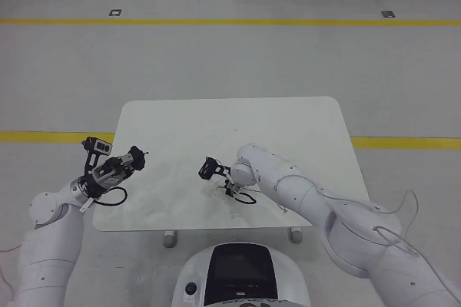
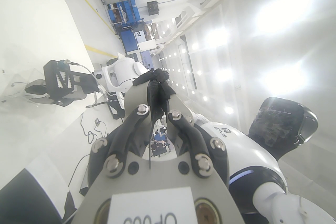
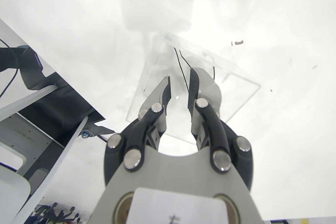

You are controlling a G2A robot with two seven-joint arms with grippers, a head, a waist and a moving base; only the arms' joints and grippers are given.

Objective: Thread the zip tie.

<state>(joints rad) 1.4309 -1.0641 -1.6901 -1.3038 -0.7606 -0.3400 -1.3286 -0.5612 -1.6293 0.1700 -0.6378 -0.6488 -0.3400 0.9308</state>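
Hanging spread apart near the worktop's (image 1: 292, 130) front edge, the right hand (image 3: 179, 74) has the zip tie (image 3: 179, 62) lengthwise under its gap.

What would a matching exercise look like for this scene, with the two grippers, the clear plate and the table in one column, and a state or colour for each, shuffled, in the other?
Things
1. left gripper
2. right gripper
3. clear plate
4. table

States
A. open, over the clear plate
B. white
C. shut on a lumpy black piece
D. see-through, lying flat on the table

Pairs: 1-C, 2-A, 3-D, 4-B
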